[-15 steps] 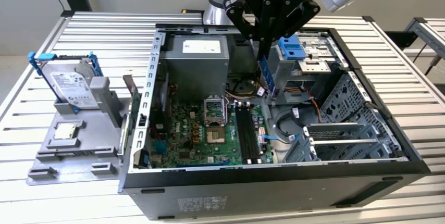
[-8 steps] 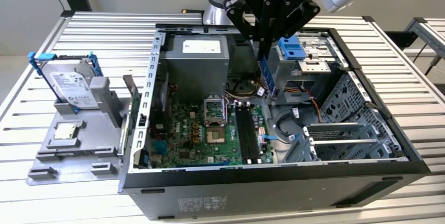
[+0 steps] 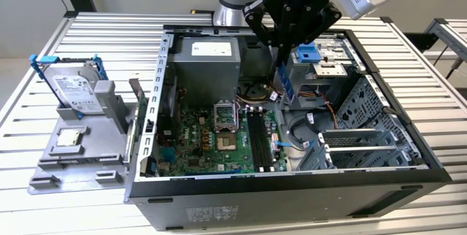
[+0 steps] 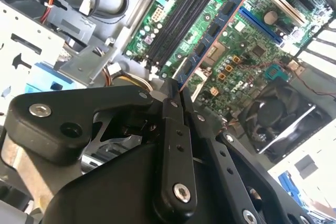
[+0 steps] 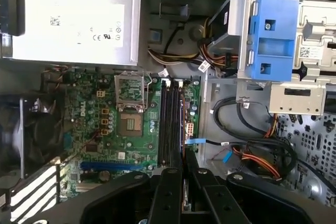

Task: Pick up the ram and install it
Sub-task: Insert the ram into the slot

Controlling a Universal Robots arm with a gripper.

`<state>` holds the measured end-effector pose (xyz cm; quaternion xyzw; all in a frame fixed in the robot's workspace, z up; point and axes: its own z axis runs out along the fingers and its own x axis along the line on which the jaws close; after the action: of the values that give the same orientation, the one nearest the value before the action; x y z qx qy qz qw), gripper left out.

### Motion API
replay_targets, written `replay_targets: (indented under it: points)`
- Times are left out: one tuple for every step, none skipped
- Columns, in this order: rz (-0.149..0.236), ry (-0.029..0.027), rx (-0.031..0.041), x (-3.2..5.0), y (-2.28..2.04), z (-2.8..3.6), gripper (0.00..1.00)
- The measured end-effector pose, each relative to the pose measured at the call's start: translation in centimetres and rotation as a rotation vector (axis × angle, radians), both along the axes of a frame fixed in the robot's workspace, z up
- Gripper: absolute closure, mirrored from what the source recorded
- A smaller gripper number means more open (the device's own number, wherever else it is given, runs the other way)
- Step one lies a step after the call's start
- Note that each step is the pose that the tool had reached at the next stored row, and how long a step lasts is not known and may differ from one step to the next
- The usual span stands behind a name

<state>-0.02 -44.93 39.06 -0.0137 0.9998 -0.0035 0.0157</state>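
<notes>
My gripper (image 3: pixel 283 63) hangs over the open computer case (image 3: pixel 292 186) and is shut on the ram (image 3: pixel 286 86), a thin green-blue stick held on edge and pointing down at the motherboard (image 3: pixel 211 142). In the second wrist view the ram (image 4: pixel 212 38) reaches out from between the fingertips (image 4: pixel 173 103), chips showing, above the board and beside the black memory slots (image 4: pixel 176 19). In the first wrist view the ram (image 5: pixel 182 129) appears edge-on, lined up along the slots (image 5: pixel 169 119) at their side nearest the cables. The stick is still above the slots (image 3: pixel 259 136).
A grey power supply (image 3: pixel 204 60) fills the case's back corner, with a blue drive caddy (image 3: pixel 307 54) and loose cables (image 3: pixel 299 131) near the gripper. The bare processor socket (image 3: pixel 225 136) lies beside the slots. A hard drive (image 3: pixel 73 90) stands in a grey fixture at the exterior view's left.
</notes>
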Motion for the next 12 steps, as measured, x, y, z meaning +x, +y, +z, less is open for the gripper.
replay_targets:
  points:
    - [-0.001,0.0,0.0,0.17,-0.01,-0.17,1.0]
    - [-0.003,0.0,0.0,0.33,-0.02,-0.33,1.0]
    - [-0.004,0.0,-0.0001,0.48,-0.03,-0.49,1.0]
    - [-0.006,0.0,-0.0001,0.63,-0.04,-0.65,1.0]
    - [-0.008,0.0,-0.0001,0.77,-0.05,-0.81,1.0]
    - [-0.011,0.0,0.0,0.9,-0.06,-0.97,1.0]
    - [-0.014,0.0,0.0,0.99,-0.06,-1.1,1.0]
    - [-0.018,0.0,0.0,1.07,-0.06,-1.23,1.0]
    - [-0.022,0.0,0.0,1.15,-0.07,-1.36,1.0]
    - [-0.027,0.0,-0.0001,1.23,-0.07,-1.48,1.0]
    - [-0.031,0.0,0.0,1.31,-0.07,-1.6,1.0]
    - [-0.035,0.0,-0.0001,1.39,-0.07,-1.73,1.0]
